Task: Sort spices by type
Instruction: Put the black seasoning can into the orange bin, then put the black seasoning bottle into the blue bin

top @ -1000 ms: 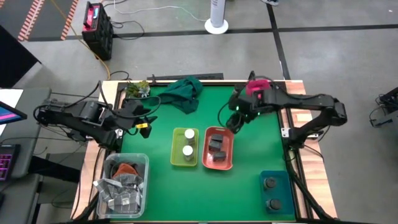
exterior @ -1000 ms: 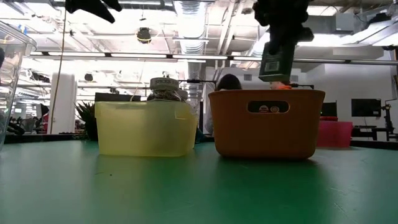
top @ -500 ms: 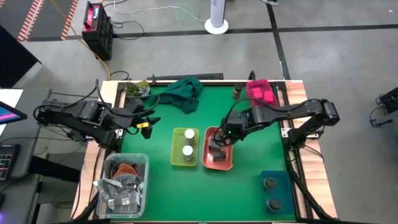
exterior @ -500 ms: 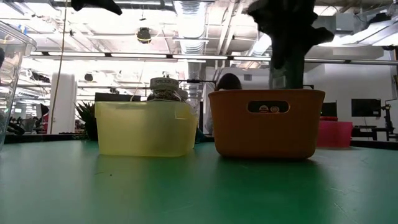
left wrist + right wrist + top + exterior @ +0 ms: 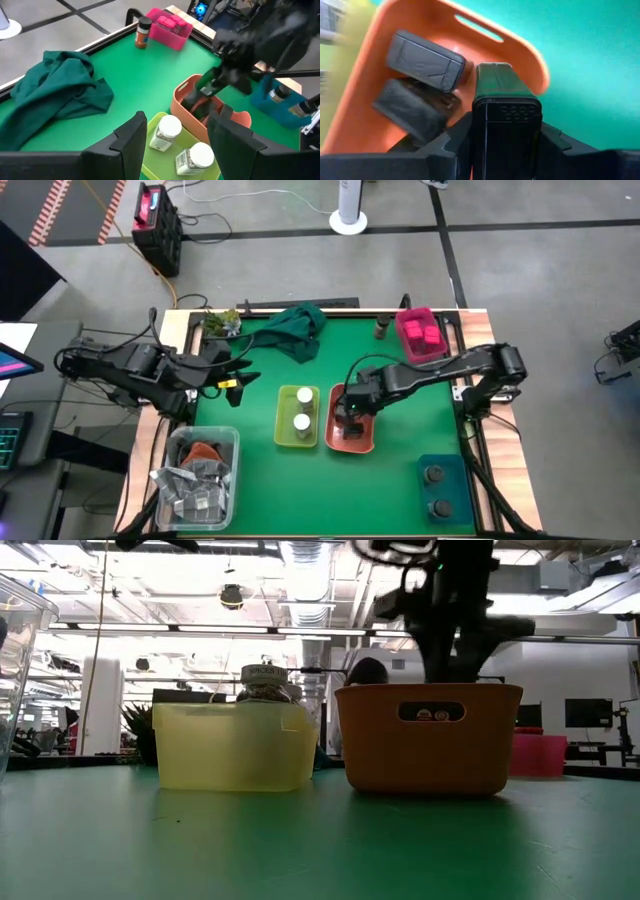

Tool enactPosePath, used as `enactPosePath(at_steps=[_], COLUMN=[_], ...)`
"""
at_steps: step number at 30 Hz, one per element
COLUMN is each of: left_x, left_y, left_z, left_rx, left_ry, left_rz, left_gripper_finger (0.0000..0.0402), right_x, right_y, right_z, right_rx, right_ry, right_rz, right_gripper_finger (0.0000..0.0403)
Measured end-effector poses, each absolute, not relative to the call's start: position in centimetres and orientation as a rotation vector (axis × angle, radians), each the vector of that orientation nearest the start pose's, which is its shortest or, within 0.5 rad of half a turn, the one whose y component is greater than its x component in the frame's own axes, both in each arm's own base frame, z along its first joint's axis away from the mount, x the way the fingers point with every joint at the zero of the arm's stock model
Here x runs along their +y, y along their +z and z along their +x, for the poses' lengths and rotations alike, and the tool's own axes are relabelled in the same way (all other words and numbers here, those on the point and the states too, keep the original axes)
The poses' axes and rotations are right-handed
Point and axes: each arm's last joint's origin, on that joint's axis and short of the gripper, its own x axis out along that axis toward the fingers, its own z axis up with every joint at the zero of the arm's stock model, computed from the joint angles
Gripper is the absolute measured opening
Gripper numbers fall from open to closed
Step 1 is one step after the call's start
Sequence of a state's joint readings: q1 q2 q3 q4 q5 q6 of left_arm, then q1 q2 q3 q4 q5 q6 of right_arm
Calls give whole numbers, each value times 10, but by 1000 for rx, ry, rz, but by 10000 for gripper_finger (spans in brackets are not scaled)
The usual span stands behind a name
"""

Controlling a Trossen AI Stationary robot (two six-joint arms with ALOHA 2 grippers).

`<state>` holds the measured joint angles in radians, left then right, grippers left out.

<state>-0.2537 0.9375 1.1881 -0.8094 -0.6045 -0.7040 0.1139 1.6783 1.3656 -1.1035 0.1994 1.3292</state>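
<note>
My right gripper (image 5: 350, 408) reaches down into the orange bin (image 5: 366, 442) and is shut on a dark grey blocky pack (image 5: 504, 95). Three more dark grey packs (image 5: 422, 60) lie on the bin's floor. Beside it, the yellow bin (image 5: 282, 420) holds two white-topped round jars (image 5: 302, 408). The pink bin (image 5: 420, 332) at the far right holds pink packs. Two dark round jars (image 5: 436, 490) stand in the blue bin at the near right. A small brown jar (image 5: 381, 330) stands by the pink bin. My left gripper (image 5: 238, 375) hovers open over the table's left side. My right gripper pinches the dark grey pack between its two fingers (image 5: 462, 137) at its perforated cap end (image 5: 506, 111). It comes from above, pointing down into the orange bin, with the pack running on past the fingertips. The bin wall (image 5: 430, 750) hides whether the pack's lower end touches.
A dark green cloth (image 5: 297, 328) lies bunched at the far edge, beside a small plant (image 5: 222, 322). A clear tub (image 5: 200, 475) with silvery packets sits at the near left corner. Bare green mat lies between the bins and the near edge.
My right gripper, carrying the dark grey pack, has moved down into the orange bin. It has stayed shut on the pack.
</note>
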Motion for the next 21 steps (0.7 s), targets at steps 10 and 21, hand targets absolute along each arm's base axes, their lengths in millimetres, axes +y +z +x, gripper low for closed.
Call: enactPosePath(at_steps=[10,21], left_x=[-27,-28], left_y=[387,387], left_z=[161,161], left_rx=[377,387], left_ry=[467,453], left_rz=[-438,-416], left_gripper_finger=[196,196], right_x=[42,21], right_y=[219,253], right_z=[336,315], right_rx=[1152,1159], right_ry=[-908,-863], right_rz=[837,862], right_gripper_finger=[218,316])
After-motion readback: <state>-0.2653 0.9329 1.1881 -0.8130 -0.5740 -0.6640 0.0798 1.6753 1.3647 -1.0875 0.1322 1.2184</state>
